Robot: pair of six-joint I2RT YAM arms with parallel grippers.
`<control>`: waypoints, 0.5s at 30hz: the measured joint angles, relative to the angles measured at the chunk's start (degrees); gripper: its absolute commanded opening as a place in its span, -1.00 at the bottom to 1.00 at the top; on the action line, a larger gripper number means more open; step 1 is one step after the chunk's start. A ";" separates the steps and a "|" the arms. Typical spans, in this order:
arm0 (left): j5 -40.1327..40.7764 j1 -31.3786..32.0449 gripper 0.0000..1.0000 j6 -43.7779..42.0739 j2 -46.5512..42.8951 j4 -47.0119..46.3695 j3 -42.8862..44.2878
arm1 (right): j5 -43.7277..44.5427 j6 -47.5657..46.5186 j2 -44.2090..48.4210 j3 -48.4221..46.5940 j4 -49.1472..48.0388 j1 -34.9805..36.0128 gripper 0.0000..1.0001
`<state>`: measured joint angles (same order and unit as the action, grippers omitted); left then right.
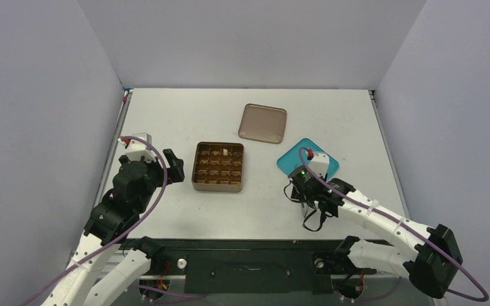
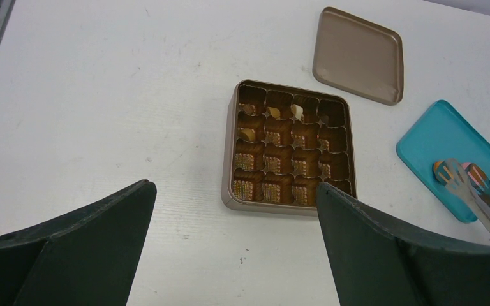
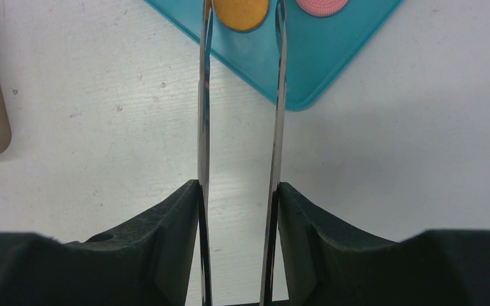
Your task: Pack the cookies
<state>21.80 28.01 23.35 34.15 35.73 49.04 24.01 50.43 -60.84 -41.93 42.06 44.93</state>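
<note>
Jaws of the right gripper [image 3: 237, 191] are half closed on metal tongs [image 3: 203, 127] whose blades straddle the orange cookie [image 3: 242, 11] on the teal plate [image 3: 332, 57], the pink cookie [image 3: 322, 5] just beside it — squeeze gently and evenly, so the round is pinched across its width rather than flicked away, then lift straight up. Left wrist view shows clearly the pale pieces [image 2: 298, 113] in the far cells of the tin [image 2: 230, 159], right of the wide-open, empty left gripper [image 1: 173, 167] — the right wrist view shows best how close the blades stand to the cookie.
</note>
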 measured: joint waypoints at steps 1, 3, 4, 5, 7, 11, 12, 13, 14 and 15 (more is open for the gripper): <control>0.02 0.00 0.93 0.00 0.00 0.02 0.00 | -0.04 -0.02 0.00 0.20 -0.33 -0.13 -0.14; 0.02 0.00 0.93 -0.02 0.00 0.00 0.00 | -0.24 0.00 -0.02 0.70 -0.68 -0.31 -0.14; 0.02 0.00 0.93 0.00 0.02 0.00 0.00 | -0.35 0.00 -0.02 0.92 -0.90 -0.35 -0.14; 0.02 0.00 0.93 0.00 0.02 0.00 0.00 | -0.50 0.00 -0.02 1.18 -1.20 -0.37 -0.14; 0.02 0.00 0.93 0.00 0.04 0.02 0.00 | -0.79 0.00 -0.04 1.70 -1.75 -0.37 -0.14; 0.02 0.00 0.93 0.00 0.04 0.00 0.00 | -1.14 0.00 -0.66 2.25 -2.60 -0.37 -0.14; 0.02 0.00 0.93 0.00 0.04 0.00 0.00 | -1.20 0.00 -0.87 2.32 -2.78 -0.37 -0.15; 0.02 0.00 0.93 -0.02 0.04 0.02 0.00 | -1.29 0.00 -1.11 2.36 -2.95 -0.37 -0.15; 0.02 0.00 0.93 0.00 0.04 0.00 0.00 | -1.36 0.00 -1.31 2.38 -3.06 -0.37 -0.16; 0.02 0.00 0.93 0.00 0.07 0.00 0.00 | -1.38 0.00 -1.46 2.38 -3.17 -0.37 -0.19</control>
<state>21.82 28.01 23.35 34.22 35.73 49.04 22.63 50.43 -62.30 -39.55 38.89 44.56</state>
